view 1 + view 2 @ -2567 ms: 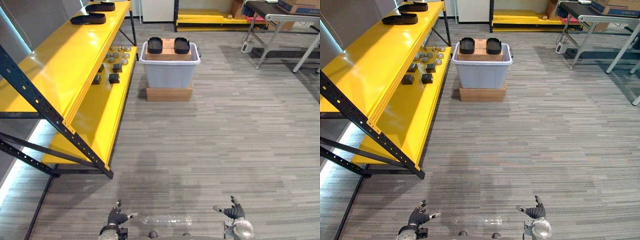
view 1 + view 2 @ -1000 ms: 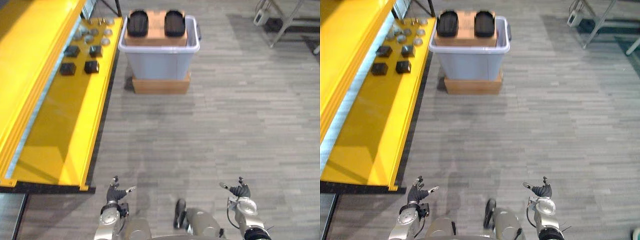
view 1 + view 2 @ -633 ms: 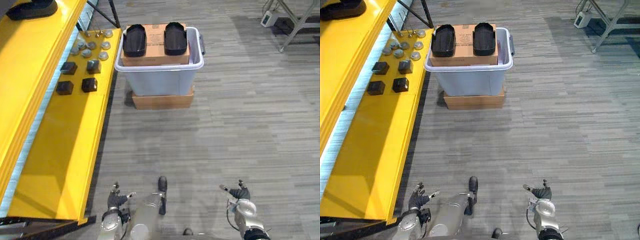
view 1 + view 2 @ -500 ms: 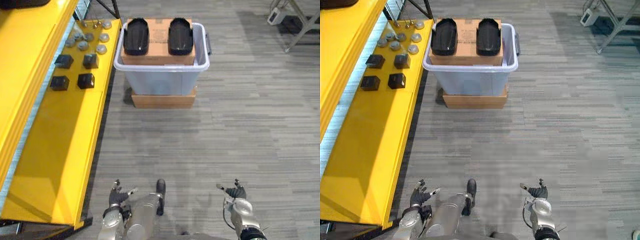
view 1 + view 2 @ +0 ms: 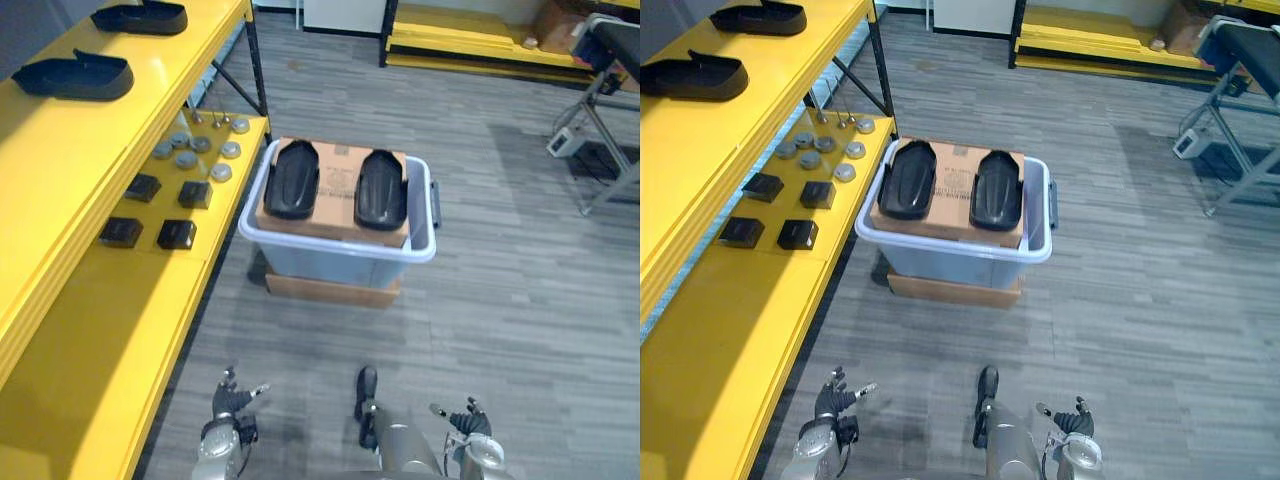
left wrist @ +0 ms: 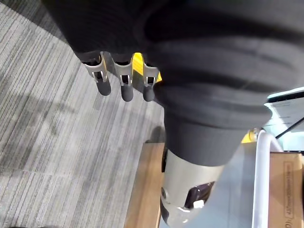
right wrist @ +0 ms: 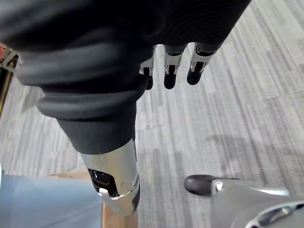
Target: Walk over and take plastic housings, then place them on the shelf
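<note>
Plastic housings lie in two places. A black pair sits on the top level of the yellow shelf at the upper left. Two more housings rest side by side on a cardboard box inside the grey bin at the centre.

The whole view has shifted over the last few seconds: the bin, once small and far up the frame, now stands large just ahead. That is the robot walking in, not the things moving, so the approach looks nearly done and the reach for the pair on the box should come next.

On the shelf's lower level, left of the bin, are small dark blocks and grey discs. The bin stands on a flat carton.

At the lower edge, the left hand hangs low with fingers spread and thumb out, holding nothing. The right hand, lower right, is the same: loose, spread, empty. The floor is grey striped carpet, bare around the bin. A metal-legged desk stands at the upper right.
</note>
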### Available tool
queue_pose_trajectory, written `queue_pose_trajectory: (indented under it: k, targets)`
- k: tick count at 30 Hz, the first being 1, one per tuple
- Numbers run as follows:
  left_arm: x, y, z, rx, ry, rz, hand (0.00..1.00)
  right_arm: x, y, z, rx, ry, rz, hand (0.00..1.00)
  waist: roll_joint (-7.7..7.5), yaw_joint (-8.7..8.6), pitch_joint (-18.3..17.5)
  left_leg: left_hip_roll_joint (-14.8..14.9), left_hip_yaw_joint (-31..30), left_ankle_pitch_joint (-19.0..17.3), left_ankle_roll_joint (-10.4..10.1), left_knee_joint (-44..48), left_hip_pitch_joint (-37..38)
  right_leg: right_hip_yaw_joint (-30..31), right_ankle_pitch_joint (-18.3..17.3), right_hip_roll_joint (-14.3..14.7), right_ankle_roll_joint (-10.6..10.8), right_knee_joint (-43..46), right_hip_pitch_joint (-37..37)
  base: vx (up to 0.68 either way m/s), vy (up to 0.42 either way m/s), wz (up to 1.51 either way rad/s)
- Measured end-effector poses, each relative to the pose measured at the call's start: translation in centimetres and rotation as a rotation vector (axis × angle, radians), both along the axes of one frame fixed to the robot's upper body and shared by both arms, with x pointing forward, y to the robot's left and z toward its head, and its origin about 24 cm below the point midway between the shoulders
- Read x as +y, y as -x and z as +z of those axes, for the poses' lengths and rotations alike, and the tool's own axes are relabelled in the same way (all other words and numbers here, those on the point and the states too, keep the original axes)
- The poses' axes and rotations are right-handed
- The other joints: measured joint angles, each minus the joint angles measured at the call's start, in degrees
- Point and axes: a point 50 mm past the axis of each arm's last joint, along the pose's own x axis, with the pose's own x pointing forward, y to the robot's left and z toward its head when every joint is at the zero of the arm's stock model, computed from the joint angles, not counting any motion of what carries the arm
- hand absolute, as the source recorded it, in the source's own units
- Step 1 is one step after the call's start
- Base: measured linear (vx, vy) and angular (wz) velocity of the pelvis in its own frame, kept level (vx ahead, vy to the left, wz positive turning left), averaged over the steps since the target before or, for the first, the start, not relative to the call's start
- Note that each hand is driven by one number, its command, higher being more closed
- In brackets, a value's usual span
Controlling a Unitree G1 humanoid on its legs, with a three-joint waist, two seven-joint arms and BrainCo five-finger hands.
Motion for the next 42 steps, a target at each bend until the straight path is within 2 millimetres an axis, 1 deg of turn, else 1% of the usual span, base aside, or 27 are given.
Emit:
queue_pose_trajectory:
  k: [1, 2, 3, 5, 6, 7, 8, 9, 10, 13, 15, 17, 19, 21, 22, 24, 26, 27, 28, 30, 31, 32, 33, 35, 36, 39, 42]
  targets:
    - [0.0, 0.0, 0.0, -0.001, 0.002, 0.002, 0.00, 0.1, -0.1, 0.1, -0.005, -0.001, 0.006, 0.00, 0.00, 0.48, 0.1, 1.5, 1.3, -0.3, 0.5, 4.5, -1.8, 0.1, -0.6, 0.8, -0.3, -0.7, 2.0, 0.47, -0.183, -0.15]
    - [-0.1, 0.0, 0.0, -0.001, 0.006, 0.003, 0.00, 0.4, -0.5, 0.2, -0.018, -0.005, 0.014, 0.00, -0.13, 1.25, 0.2, 3.6, 3.1, -1.2, 2.0, 8.8, -5.1, 0.3, -1.4, 1.7, -0.7, -1.8, 5.4, 0.43, -0.136, -0.24]
    - [-0.4, -0.1, 0.0, -0.004, 0.013, 0.004, 0.00, 0.4, -0.6, 0.2, -0.025, -0.008, 0.010, 0.00, -0.24, 1.91, 0.2, 4.3, 4.4, -1.5, 2.6, 8.2, -6.7, 0.8, -1.6, 1.8, -0.7, -3.1, 7.4, 0.47, -0.120, -0.30]
    - [-0.9, -0.2, 0.1, -0.016, 0.029, 0.004, 0.00, 0.1, -1.1, 0.5, -0.040, -0.002, 0.004, 0.00, -0.14, 2.15, 0.2, 4.3, 5.4, -1.5, 2.6, 0.7, -9.7, 2.2, -1.7, 1.3, -0.4, -5.6, 10.3, 0.36, -0.025, -0.28]
    - [-1.1, -0.4, 0.1, -0.018, 0.033, 0.001, 0.00, -0.3, -1.3, 0.6, -0.048, 0.000, -0.013, 0.00, 0.43, 2.06, 0.4, 4.3, 5.2, -1.3, 2.3, -8.4, -10.8, 2.5, -1.9, 0.7, 0.7, -6.9, 11.7, 0.26, 0.067, -0.20]
    - [-1.2, -0.4, 0.1, -0.018, 0.034, -0.003, 0.00, -0.5, -1.2, 0.6, -0.046, 0.004, -0.017, 0.00, 0.74, 1.98, 0.3, 4.2, 4.7, -0.8, 1.9, -13.1, -10.7, 2.7, -2.2, 0.4, 1.2, -6.9, 12.0, 0.27, 0.137, -0.11]
    - [-1.5, -0.4, 0.1, -0.018, 0.037, -0.015, 0.00, -1.1, -0.6, 0.5, -0.032, 0.016, -0.036, 0.00, 1.96, 1.82, -0.1, 4.1, 4.2, 3.2, 0.8, -22.7, -10.3, 2.8, -2.9, 0.4, 2.4, -6.9, 12.3, 0.16, 0.142, -0.03]
    - [-1.7, -0.5, 0.1, -0.019, 0.040, -0.021, 0.00, -1.5, -0.2, 0.4, -0.023, 0.023, -0.049, 0.00, 2.63, 1.80, -0.1, 4.2, 3.9, 8.4, 0.7, -24.9, -10.1, 2.9, -3.4, 0.5, 3.3, -6.8, 12.6, 0.23, 0.222, -0.03]
    - [-1.5, -0.5, 0.0, -0.014, 0.033, -0.023, 0.00, -1.7, 0.6, 0.1, 0.003, 0.022, -0.062, 0.00, 2.02, 1.96, 0.0, 2.9, 4.4, 9.6, 2.0, -27.1, -8.0, 3.8, -4.0, -0.9, 5.0, -6.7, 13.5, 0.18, 0.183, -0.01]
    - [-0.8, -0.2, -0.1, 0.001, 0.014, -0.026, 0.00, -1.9, 1.9, -0.3, 0.033, 0.023, -0.078, 0.00, 0.49, 1.79, -0.6, 0.2, 6.2, 10.7, 3.5, -31.5, -4.9, 4.6, -5.1, -3.9, 6.8, -6.6, 14.0, 0.17, 0.165, -0.02]
    - [-0.2, 0.2, -0.2, 0.012, -0.004, -0.028, 0.00, -2.2, 2.1, -0.3, 0.035, 0.024, -0.096, 0.00, 0.14, 1.69, -0.8, -0.8, 7.6, 11.1, 4.0, -33.6, -3.3, 5.8, -5.3, -4.9, 7.6, -6.7, 14.2, 0.11, 0.114, -0.20]
    - [0.4, 0.6, -0.3, 0.027, -0.020, -0.028, 0.00, -2.6, 1.8, 0.0, 0.019, 0.031, -0.121, 0.00, 0.05, 1.57, -0.9, -1.6, 8.7, 11.4, 4.5, -35.3, -1.7, 7.0, -5.5, -5.2, 8.2, -6.9, 14.5, 0.08, 0.075, -0.26]
    - [1.0, 0.7, -0.2, 0.030, -0.036, -0.030, 0.00, -3.5, 1.4, 0.4, -0.008, 0.039, -0.175, 0.00, -0.02, 0.74, -1.1, -2.1, 9.3, 11.7, 4.9, -36.9, -0.7, 7.4, -5.6, -5.8, 8.6, -7.0, 14.6, 0.05, 0.045, -0.16]
    - [1.4, 0.9, 0.0, 0.026, -0.054, -0.039, 0.00, -5.7, 0.0, 2.3, -0.113, 0.086, -0.242, 0.00, 0.01, 0.57, -1.1, -2.5, 10.4, 11.9, 5.2, -38.3, -0.3, 8.8, -5.5, -6.1, 9.0, -7.0, 13.7, 0.02, 0.052, -0.25]
    - [1.4, 0.9, 0.0, 0.024, -0.054, -0.040, 0.00, -6.5, -0.4, 3.0, -0.147, 0.105, -0.260, 0.00, 0.02, 0.60, -1.1, -2.6, 10.7, 11.9, 5.3, -38.6, -0.3, 9.1, -5.4, -6.1, 9.1, -7.0, 13.5, 0.01, 0.042, -0.31]
    - [1.2, 1.6, -0.2, 0.036, -0.045, -0.063, 0.00, -9.1, -2.2, 6.4, -0.292, 0.205, -0.292, 0.00, 0.01, 0.31, -1.6, -3.0, 11.6, 12.4, 5.8, -40.2, -0.1, 10.3, -5.1, -6.2, 9.5, -7.2, 12.5, 0.02, 0.034, -0.25]
    - [1.1, 1.8, -0.3, 0.044, -0.046, -0.077, 0.00, -10.1, -3.3, 8.8, -0.388, 0.269, -0.295, 0.00, -0.28, 0.31, -1.8, -3.2, 11.8, 12.6, 6.0, -40.8, -0.1, 10.5, -5.1, -6.3, 9.6, -7.3, 12.2, 0.02, 0.019, -0.09]
    - [0.9, 2.1, -0.4, 0.052, -0.045, -0.093, 0.00, -10.4, -4.3, 10.8, -0.482, 0.310, -0.289, 0.00, -0.71, 0.30, -2.4, -3.4, 11.8, 13.3, 5.9, -42.0, -0.1, 10.5, -5.0, -6.3, 9.6, -7.5, 11.7, 0.00, 0.000, 0.00]
    - [0.8, 2.2, -0.4, 0.054, -0.042, -0.097, 0.00, -10.4, -4.8, 11.6, -0.517, 0.323, -0.286, 0.00, -0.82, 0.29, -2.5, -3.7, 11.8, 13.4, 5.9, -42.2, -0.1, 10.4, -5.0, -6.3, 9.6, -7.5, 11.7, 0.03, 0.019, 0.02]
    - [0.5, 2.6, -0.6, 0.065, -0.028, -0.118, 0.00, -9.8, -6.7, 14.4, -0.647, 0.363, -0.251, 0.00, -0.97, 0.41, -2.6, -3.7, 11.7, 13.4, 6.0, -42.2, -0.1, 10.4, -5.0, -6.3, 9.6, -7.6, 11.7, 0.00, 0.000, 0.00]
    - [0.3, 2.8, -0.6, 0.069, -0.026, -0.128, 0.00, -9.2, -7.8, 15.9, -0.713, 0.376, -0.219, 0.00, -0.95, 0.45, -2.6, -3.8, 11.6, 13.5, 6.0, -42.3, -0.1, 10.3, -5.0, -6.3, 9.6, -7.6, 11.7, 0.00, 0.002, 0.03]
    - [0.2, 3.0, -0.7, 0.072, -0.024, -0.131, 0.00, -8.8, -8.4, 16.5, -0.741, 0.381, -0.201, 0.00, -0.95, 0.47, -2.6, -3.8, 11.6, 13.6, 6.0, -42.4, -0.1, 10.2, -5.0, -6.3, 9.6, -7.6, 11.7, -0.02, -0.004, 0.09]
    - [0.1, 3.1, -0.8, 0.076, -0.020, -0.131, 0.00, -7.8, -9.4, 17.7, -0.791, 0.402, -0.146, 0.00, -0.96, 0.55, -2.6, -3.9, 11.1, 14.2, 6.1, -43.3, -0.1, 9.9, -5.0, -6.3, 9.5, -7.6, 11.5, -0.03, -0.012, 0.14]
    - [-0.1, 3.1, -0.8, 0.075, -0.016, -0.131, 0.00, -7.0, -10.3, 18.3, -0.822, 0.409, -0.106, 0.00, -0.98, 0.74, -2.7, -4.0, 10.8, 15.2, 6.0, -44.4, -0.4, 9.4, -4.8, -6.3, 9.4, -7.6, 11.0, -0.05, -0.019, 0.17]
    - [-0.2, 3.2, -0.8, 0.077, -0.014, -0.133, 0.00, -6.2, -11.3, 18.8, -0.842, 0.412, -0.070, 0.00, -0.95, 0.83, -2.6, -4.1, 10.1, 16.2, 6.1, -45.4, -1.0, 8.7, -4.6, -6.4, 9.4, -7.7, 10.3, -0.06, -0.018, 0.25]
    - [-0.4, 3.2, -0.9, 0.078, -0.010, -0.139, 0.00, -5.1, -13.0, 19.1, -0.839, 0.412, -0.034, 0.00, -0.97, 0.86, -2.4, -4.2, 8.4, 17.6, 6.2, -46.4, -2.2, 7.2, -4.3, -6.4, 9.2, -7.7, 9.4, -0.07, -0.013, 0.28]
    - [-0.5, 3.1, -0.8, 0.068, -0.003, -0.130, 0.00, -3.8, -14.9, 19.5, -0.828, 0.410, 0.001, 0.00, -0.66, 2.41, -1.3, -4.3, 7.6, 18.8, 6.1, -47.1, -3.3, 6.6, -3.8, -6.4, 9.2, -7.6, 8.3, -0.07, -0.006, 0.15]
